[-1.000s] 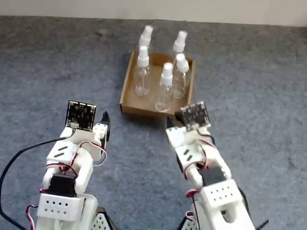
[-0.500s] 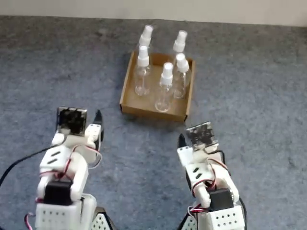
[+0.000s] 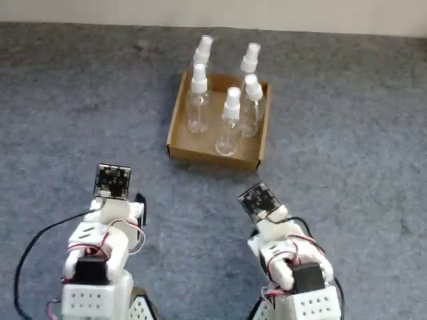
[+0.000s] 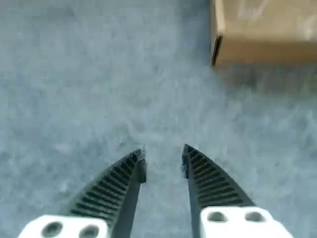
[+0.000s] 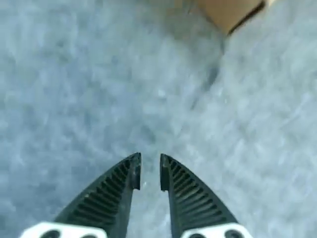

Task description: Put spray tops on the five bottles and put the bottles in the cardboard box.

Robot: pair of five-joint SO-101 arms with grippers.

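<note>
The cardboard box [image 3: 176, 120] sits on the grey carpet at the middle back. Several clear bottles stand upright in it, each with a white spray top, among them one at the front [image 3: 229, 127] and one at the left [image 3: 198, 100]. My left gripper [image 4: 163, 151] hangs low over bare carpet, short of the box's near left corner [image 4: 262, 39], open with nothing between its fingers. Over the carpet before the box's other front corner [image 5: 230, 12] hovers my right gripper [image 5: 150, 158], open by a narrow gap and holding nothing.
Both arms [image 3: 100, 233] [image 3: 287, 247] are folded back near the front edge, with a strip of open carpet [image 3: 200, 193] between them and the box. A pale wall edge [image 3: 213, 13] runs along the back.
Both arms have drawn back toward the front edge, away from the box. The right gripper has left the box's front wall. The bottles and box have not moved.
</note>
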